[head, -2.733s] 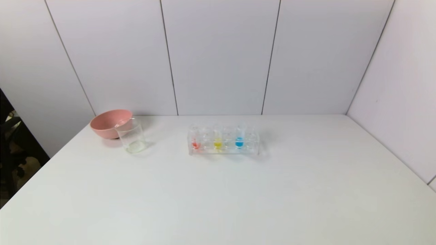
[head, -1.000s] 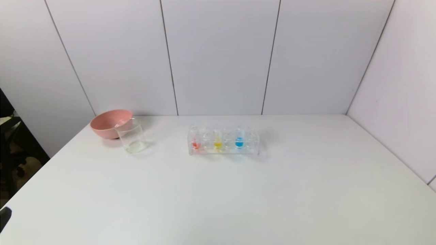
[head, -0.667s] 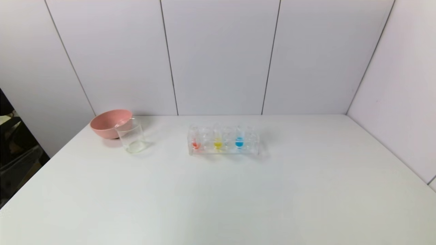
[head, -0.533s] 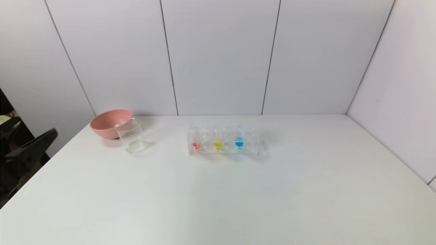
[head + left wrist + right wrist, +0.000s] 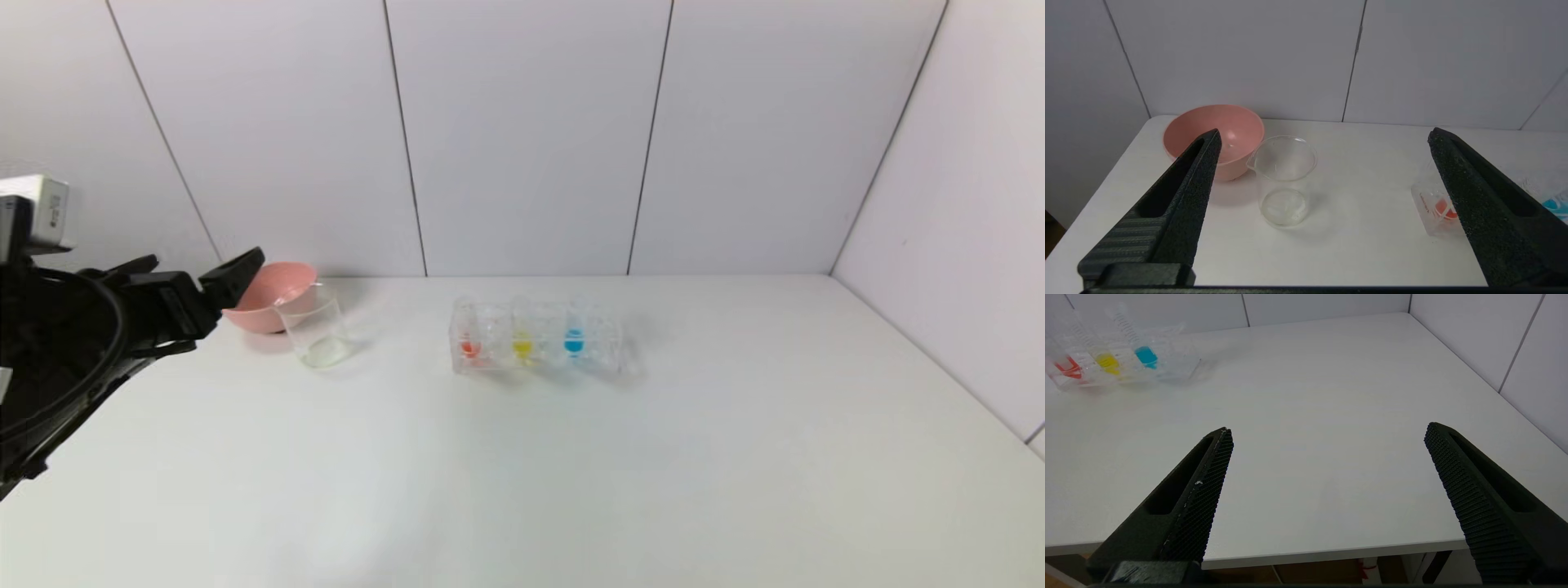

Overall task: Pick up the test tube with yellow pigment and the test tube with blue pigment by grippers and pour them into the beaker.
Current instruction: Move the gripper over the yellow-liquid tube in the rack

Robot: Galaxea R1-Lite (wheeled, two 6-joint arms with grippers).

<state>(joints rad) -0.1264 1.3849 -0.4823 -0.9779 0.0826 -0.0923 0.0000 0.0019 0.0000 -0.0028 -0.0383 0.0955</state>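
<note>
The test tube with yellow pigment (image 5: 522,346) and the test tube with blue pigment (image 5: 574,342) stand upright in a clear rack (image 5: 600,353) at the table's middle back. Both also show in the right wrist view, the yellow tube (image 5: 1107,361) and the blue tube (image 5: 1146,356). The empty beaker (image 5: 318,331) stands left of the rack, and shows in the left wrist view (image 5: 1284,179). My left gripper (image 5: 204,261) is open and empty, raised at the far left, short of the beaker (image 5: 1325,134). My right gripper (image 5: 1329,428) is open and empty over the table's near edge, out of the head view.
A pink bowl (image 5: 265,294) sits just behind and left of the beaker, touching or nearly touching it. A red-tipped tube (image 5: 469,347) stands in the rack's left end. White walls close the table at the back and right.
My left arm has come into the head view from the left edge, risen and moved toward the bowl and beaker. The tubes, rack and beaker have not moved.
</note>
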